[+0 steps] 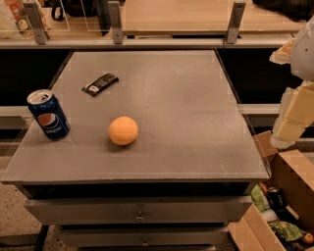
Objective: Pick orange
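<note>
Office-like workspace, grey drawer cabinet, desks behind glass partition, cardboard snack box, jaws at right edge.

Grey drawer cabinet, speckled floor, cardboard box

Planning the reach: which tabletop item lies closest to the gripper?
The orange; the Pepsi can and black packet lie farther left of the gripper at the right edge.
</note>
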You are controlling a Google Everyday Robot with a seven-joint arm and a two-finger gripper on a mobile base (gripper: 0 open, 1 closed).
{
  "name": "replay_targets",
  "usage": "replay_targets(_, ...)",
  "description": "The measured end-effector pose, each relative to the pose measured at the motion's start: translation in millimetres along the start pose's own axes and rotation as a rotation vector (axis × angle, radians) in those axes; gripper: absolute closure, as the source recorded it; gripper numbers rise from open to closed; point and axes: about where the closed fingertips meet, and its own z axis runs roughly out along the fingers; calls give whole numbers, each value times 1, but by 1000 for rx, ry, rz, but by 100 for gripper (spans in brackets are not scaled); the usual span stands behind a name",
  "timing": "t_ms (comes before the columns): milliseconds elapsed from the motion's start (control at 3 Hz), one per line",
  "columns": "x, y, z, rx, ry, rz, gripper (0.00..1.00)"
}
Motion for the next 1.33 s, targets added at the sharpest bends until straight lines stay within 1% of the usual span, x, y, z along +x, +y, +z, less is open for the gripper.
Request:
replay_targets(333,-7,-1,-2,19,-5,-12,0)
replay_targets(667,-34,-5,5,37,-75,-58,0)
replay_targets(1000,-73,-15,23,48,-181,-106,0)
replay_targets(1333,-113,-32,48,46,-302,-141,0)
